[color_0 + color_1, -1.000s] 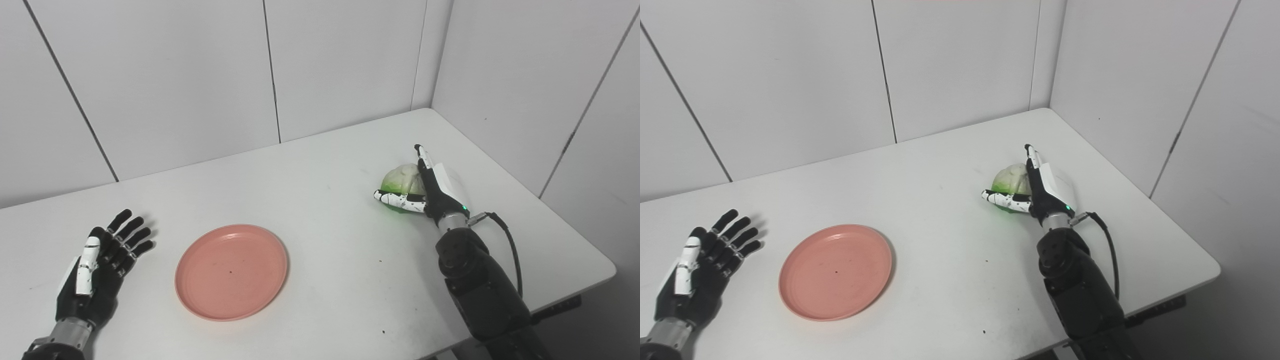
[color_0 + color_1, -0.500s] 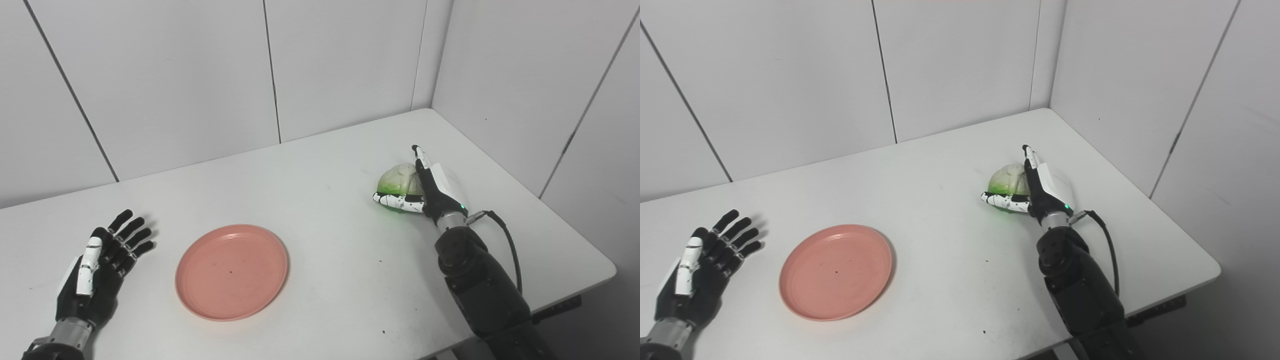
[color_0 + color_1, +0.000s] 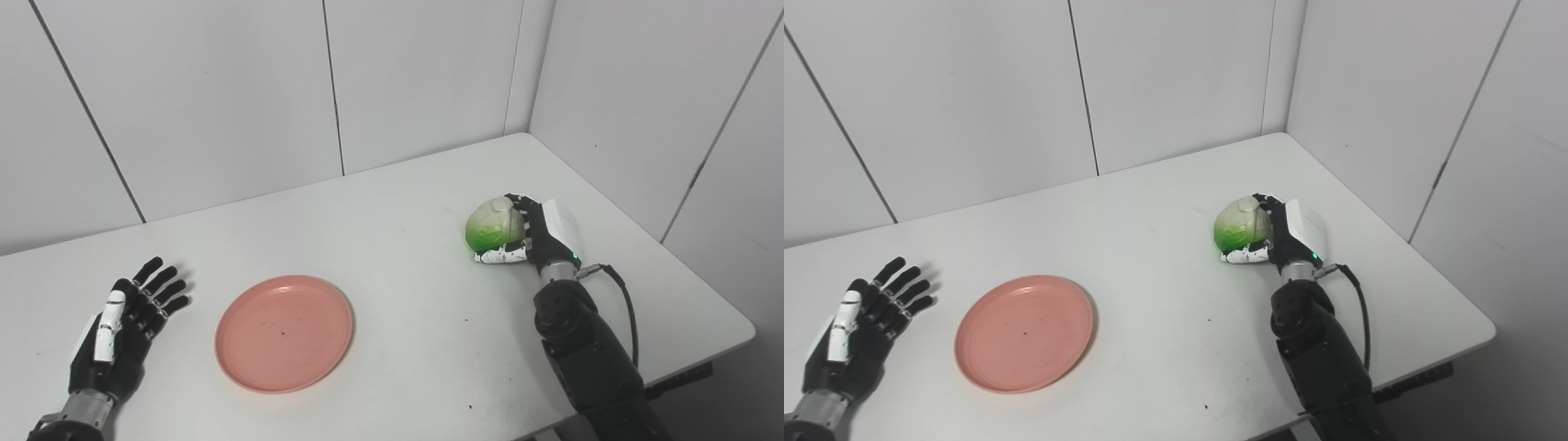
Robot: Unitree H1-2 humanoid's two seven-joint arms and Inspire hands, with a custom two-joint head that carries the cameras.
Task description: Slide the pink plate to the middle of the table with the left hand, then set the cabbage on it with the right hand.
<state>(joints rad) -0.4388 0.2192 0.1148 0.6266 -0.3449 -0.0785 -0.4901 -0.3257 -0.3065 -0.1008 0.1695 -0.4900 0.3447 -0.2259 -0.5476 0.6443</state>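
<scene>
The right hand [image 3: 531, 236] is gripping the cabbage [image 3: 493, 224] at the table's right side — the pink plate [image 3: 283, 332] is lying well to its left, beside the left hand [image 3: 122, 321], which is resting with fingers spread, holding nothing.

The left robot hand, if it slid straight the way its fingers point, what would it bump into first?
Probably nothing on the table: the left robot hand points up-right, past the pink plate, toward the back wall.

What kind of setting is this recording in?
Probably a lab test booth: a bare white table boxed in by plain white wall panels, with only a plate, a cabbage and the robot's own hands.
</scene>
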